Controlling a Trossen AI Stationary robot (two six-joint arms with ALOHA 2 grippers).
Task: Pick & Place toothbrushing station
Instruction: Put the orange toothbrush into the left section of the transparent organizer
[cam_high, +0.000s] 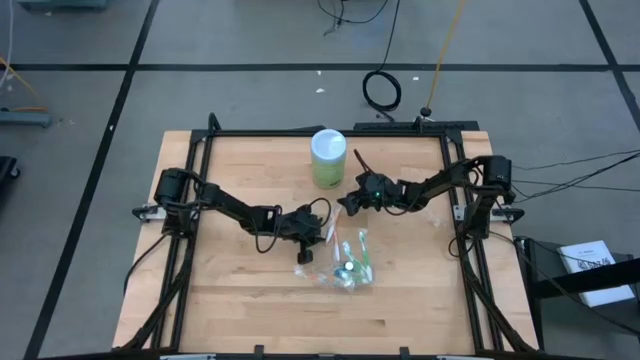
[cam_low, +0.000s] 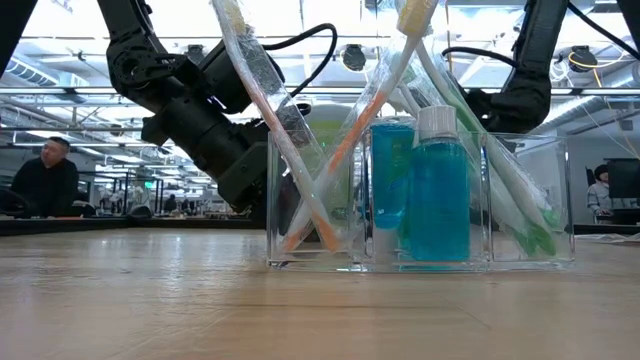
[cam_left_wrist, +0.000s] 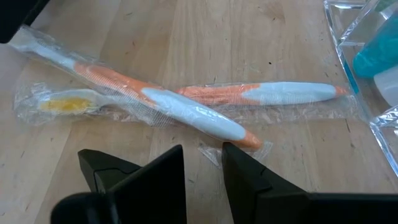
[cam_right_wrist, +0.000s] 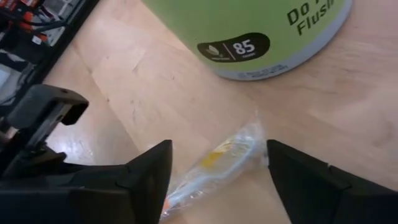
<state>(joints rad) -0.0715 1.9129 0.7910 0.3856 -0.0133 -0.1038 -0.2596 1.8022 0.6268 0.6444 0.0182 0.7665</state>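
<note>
A: Where are the toothbrushes placed relative to the grippers?

B: Two wrapped toothbrushes (cam_left_wrist: 186, 106) are seen lying crossed on the wooden table (cam_high: 230, 290), just ahead of the left gripper (cam_left_wrist: 204, 171). In the right wrist view, the yellow bristled end of one wrapped brush (cam_right_wrist: 217, 155) is framed between the fingers of the right gripper (cam_right_wrist: 217, 168), lying on the table below them.

A: How far are the grippers opened, and is anything held?

B: The left gripper's fingers (cam_left_wrist: 155, 180) are drawn close together, with only a narrow gap left, and nothing is gripped between them. The right gripper's fingers (cam_right_wrist: 146, 171) are spread wide apart; no contact with the brush can be made out. In the high view, the left gripper (cam_high: 305, 240) and the right gripper (cam_high: 350, 200) are found near the table's middle, close to each other.

A: Which containers are shown, and what is kept in them?

B: A clear organizer (cam_low: 520, 200) is set near the table's middle. A blue bottle (cam_low: 438, 190) with a white cap is stood upright in one compartment, and a blue tube (cam_low: 390, 180) is stood beside it. Wrapped toothbrushes (cam_low: 330, 160) are leaned crosswise in the compartments. A green canister (cam_high: 328, 157) with a white lid is stood behind the grippers, just beside the right one.
</note>
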